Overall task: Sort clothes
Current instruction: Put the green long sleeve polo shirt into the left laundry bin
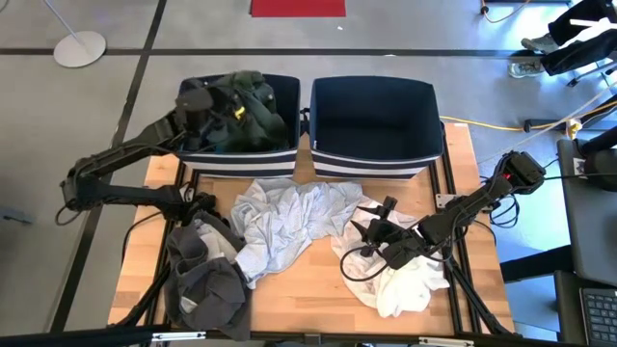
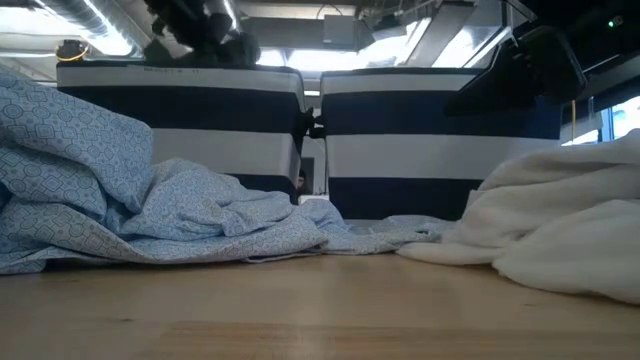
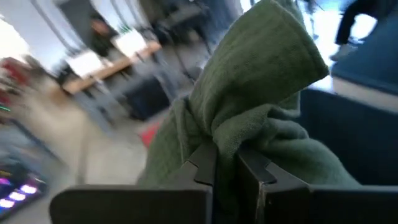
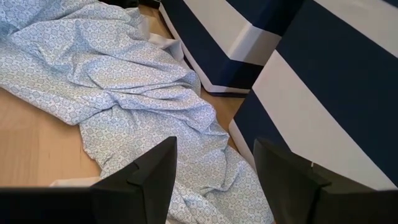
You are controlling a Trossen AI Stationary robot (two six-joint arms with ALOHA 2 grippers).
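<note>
A dark green garment point(image 1: 255, 111) is bunched over the left navy striped bin point(image 1: 241, 159), with my left gripper point(image 1: 214, 104) shut on it. A light patterned garment point(image 1: 289, 217) lies crumpled on the table in front of both bins. A white garment point(image 1: 405, 280) lies at the near right and a dark grey one point(image 1: 204, 280) at the near left. My right gripper point(image 1: 369, 222) stands open above the white garment's far edge, its fingers point(image 4: 155, 171) aimed over the patterned cloth point(image 4: 137, 93), touching nothing. My left gripper pinches a bunched fold of the dark green garment point(image 3: 227, 146) between its two fingers, several layers gathered together. The fingers reach out nearly level over the left bin. The cloth bulges up and out past the fingertips point(image 3: 205, 165); whether its lower part rests in the bin, I cannot tell.
The right navy striped bin point(image 1: 374, 164) stands beside the left one at the table's far edge, its inside dark. Bare wood point(image 1: 308, 308) shows at the near middle. Black frame rails run along the table's sides.
</note>
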